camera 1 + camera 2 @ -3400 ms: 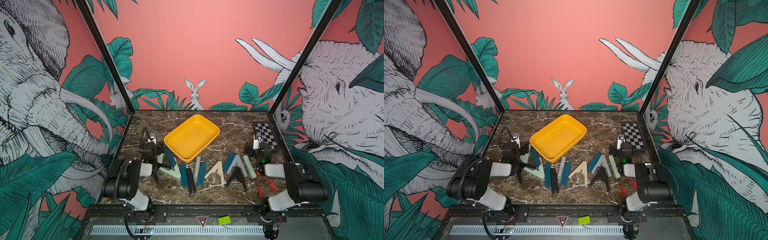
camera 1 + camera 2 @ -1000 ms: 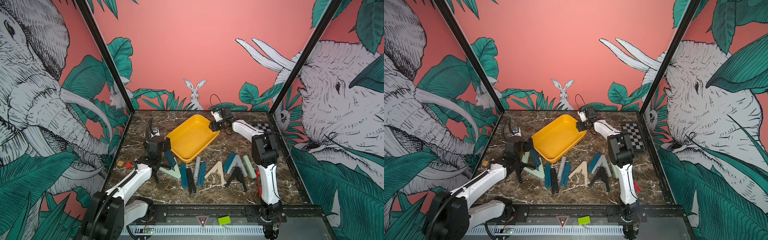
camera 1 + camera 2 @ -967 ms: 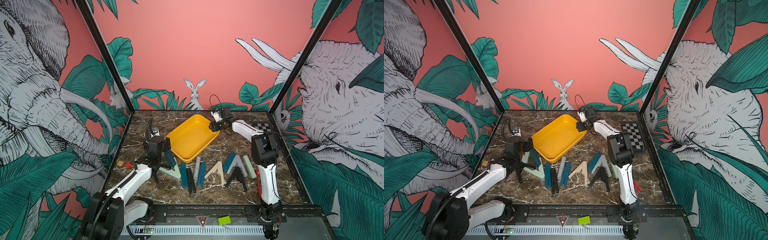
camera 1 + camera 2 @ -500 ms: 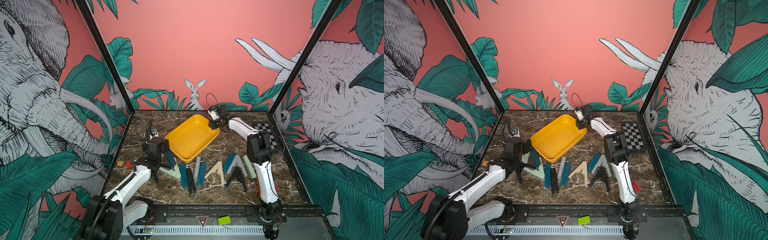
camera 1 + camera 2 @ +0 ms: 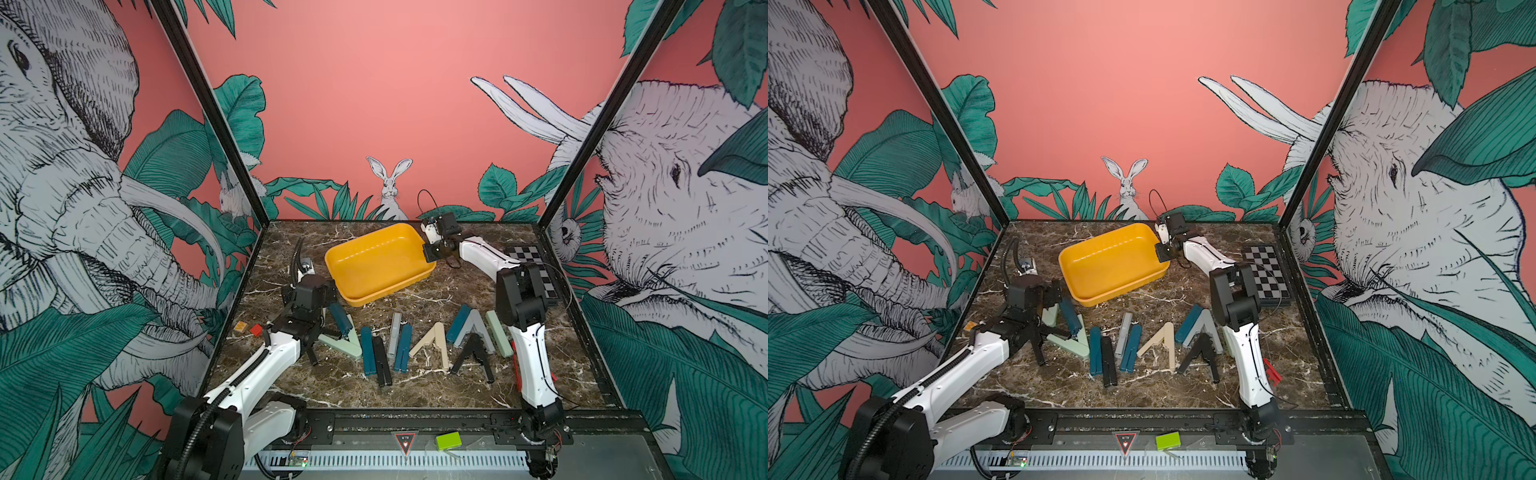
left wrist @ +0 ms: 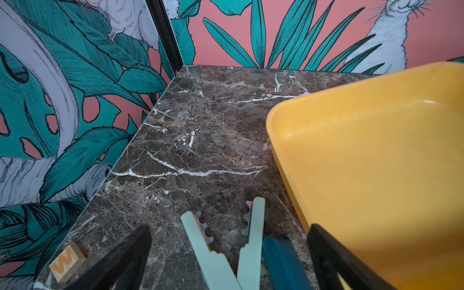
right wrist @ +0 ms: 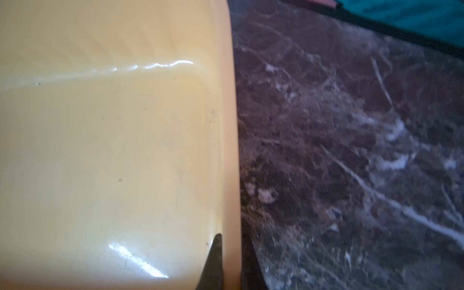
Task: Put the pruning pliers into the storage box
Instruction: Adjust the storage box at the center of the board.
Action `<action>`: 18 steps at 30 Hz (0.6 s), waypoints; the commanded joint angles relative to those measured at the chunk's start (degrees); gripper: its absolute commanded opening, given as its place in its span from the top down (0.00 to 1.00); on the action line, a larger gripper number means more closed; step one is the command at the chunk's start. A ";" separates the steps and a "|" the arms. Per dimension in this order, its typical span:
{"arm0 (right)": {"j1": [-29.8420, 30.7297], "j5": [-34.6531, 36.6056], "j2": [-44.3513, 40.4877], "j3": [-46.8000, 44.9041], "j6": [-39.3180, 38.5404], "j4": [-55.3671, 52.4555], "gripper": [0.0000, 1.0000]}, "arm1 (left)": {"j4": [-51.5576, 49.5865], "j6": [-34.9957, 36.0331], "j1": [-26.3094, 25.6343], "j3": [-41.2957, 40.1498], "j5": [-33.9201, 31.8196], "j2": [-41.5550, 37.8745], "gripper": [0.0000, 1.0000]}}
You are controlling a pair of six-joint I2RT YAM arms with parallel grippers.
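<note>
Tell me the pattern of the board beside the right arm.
The board is black-and-white chequered; a top view shows it best.

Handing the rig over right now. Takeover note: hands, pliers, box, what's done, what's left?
Left hand: open, holding nothing, high over the mint pliers, left of the box's front.
Right hand: shut on the rim of the storage box, on its right side.
Pruning pliers: all on the table, in a row in front of the box; the thin red pair lies beside the right arm.
Done: nothing in the box.
Left: every pair still to go in.
</note>
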 commanded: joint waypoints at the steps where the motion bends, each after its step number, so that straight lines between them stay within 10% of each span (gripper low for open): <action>1: -2.74 0.00 -6.17 -6.45 3.98 6.09 1.00 | -1.29 0.20 -0.14 -0.84 -1.91 -1.30 0.01; 18: -10.13 9.08 -28.15 -38.79 9.14 7.37 1.00 | 0.57 -0.28 0.09 0.90 1.82 2.94 0.01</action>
